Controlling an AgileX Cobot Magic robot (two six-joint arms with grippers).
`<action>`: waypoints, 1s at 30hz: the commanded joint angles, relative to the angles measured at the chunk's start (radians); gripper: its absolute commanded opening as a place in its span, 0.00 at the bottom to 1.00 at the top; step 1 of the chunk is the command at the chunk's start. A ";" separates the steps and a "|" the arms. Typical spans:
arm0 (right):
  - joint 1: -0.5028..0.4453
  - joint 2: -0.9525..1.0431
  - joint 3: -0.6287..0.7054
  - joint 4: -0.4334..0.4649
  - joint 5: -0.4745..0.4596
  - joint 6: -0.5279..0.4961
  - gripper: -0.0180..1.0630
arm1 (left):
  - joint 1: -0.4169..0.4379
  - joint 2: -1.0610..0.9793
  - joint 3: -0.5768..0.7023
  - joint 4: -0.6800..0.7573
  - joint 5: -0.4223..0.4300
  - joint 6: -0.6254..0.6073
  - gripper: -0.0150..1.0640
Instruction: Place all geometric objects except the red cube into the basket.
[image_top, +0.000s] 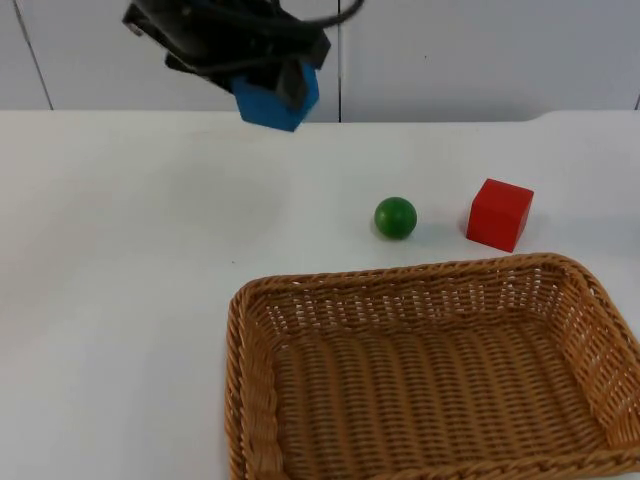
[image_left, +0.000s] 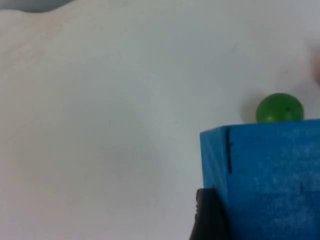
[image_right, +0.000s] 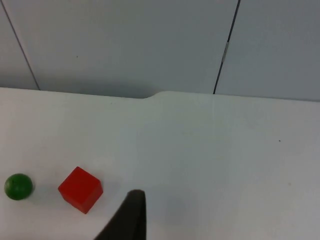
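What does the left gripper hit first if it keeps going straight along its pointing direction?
Probably bare table. The left gripper, shut on the blue block, hangs high above the table; the green ball sits just past the block's edge, though depth is unclear.

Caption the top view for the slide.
Left pincer holds blue block above the table; green ball and red cube sit behind wicker basket.
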 joint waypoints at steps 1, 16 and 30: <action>-0.002 -0.004 -0.008 -0.006 -0.015 -0.008 0.99 | -0.013 -0.062 0.061 -0.021 -0.049 -0.009 0.11; -0.002 -0.004 -0.008 0.001 -0.053 -0.008 0.99 | -0.280 -0.083 0.337 -0.019 -0.083 0.000 0.11; -0.002 -0.004 -0.008 0.001 -0.049 -0.027 0.99 | -0.395 0.125 0.339 0.129 -0.188 0.032 0.11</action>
